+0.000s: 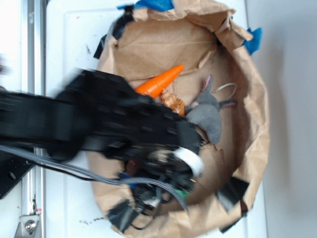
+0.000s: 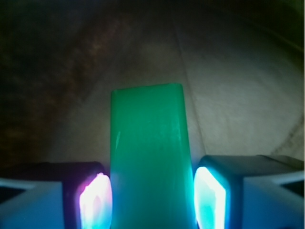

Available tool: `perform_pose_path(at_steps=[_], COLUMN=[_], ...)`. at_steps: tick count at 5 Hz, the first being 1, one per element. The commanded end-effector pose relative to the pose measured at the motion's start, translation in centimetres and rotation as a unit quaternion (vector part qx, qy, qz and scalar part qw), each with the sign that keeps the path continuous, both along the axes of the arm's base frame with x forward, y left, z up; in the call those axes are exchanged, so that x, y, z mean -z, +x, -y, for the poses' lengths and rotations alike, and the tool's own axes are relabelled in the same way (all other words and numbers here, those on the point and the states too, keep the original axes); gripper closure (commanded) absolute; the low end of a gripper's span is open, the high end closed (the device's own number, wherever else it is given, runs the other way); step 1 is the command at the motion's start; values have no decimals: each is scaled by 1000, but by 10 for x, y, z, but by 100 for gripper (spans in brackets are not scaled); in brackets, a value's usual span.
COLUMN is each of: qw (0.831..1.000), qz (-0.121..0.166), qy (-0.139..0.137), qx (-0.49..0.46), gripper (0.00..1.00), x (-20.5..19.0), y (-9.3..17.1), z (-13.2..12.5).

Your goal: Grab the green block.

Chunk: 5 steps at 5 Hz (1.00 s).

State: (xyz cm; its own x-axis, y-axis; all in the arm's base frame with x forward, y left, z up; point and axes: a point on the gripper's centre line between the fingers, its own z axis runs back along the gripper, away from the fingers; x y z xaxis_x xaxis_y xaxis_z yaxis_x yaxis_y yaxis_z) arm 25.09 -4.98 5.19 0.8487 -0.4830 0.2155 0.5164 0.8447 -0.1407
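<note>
In the exterior view, a brown paper bag (image 1: 247, 99) with its rim rolled down forms a shallow nest on a white table (image 1: 69, 39), filling the centre and right of the frame. Inside it, near the upper middle, lies an orange carrot (image 1: 159, 82), its tip pointing toward the upper right. Just below the carrot sits a small amber seashell (image 1: 173, 102), and to its right a grey toy mouse (image 1: 208, 116) with a pink ear. A blurred black robot arm (image 1: 99, 121) reaches in from the left edge and covers the lower left part of the bag; its gripper (image 1: 171, 186) is lost among dark cables and blur, and only a blurred patch of the green block can be made out here. In the wrist view, the green block (image 2: 148, 162) fills the lower centre of the frame, its long axis running straight up from the bottom edge toward the middle. The gripper (image 2: 152, 200) has closed narrowly on it, one glowing finger pad (image 2: 95, 200) touching each long side, with brown paper behind.
</note>
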Motion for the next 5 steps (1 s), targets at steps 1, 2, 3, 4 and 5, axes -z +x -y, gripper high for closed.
perform_pose_path(at_steps=[1,2,3,4,5], qw=[988,978,971,967,965], qz=[54,40,35,20,24], qy=[-6,5,11,4,23], qx=[-144,-206,-237,-253,-259], gripper=[100,100,100,100,100], x=[-106,-131,-135,-130,-128], y=[-15,-18,-15,-10,-8], z=[-24,-27,-28,-32,-32])
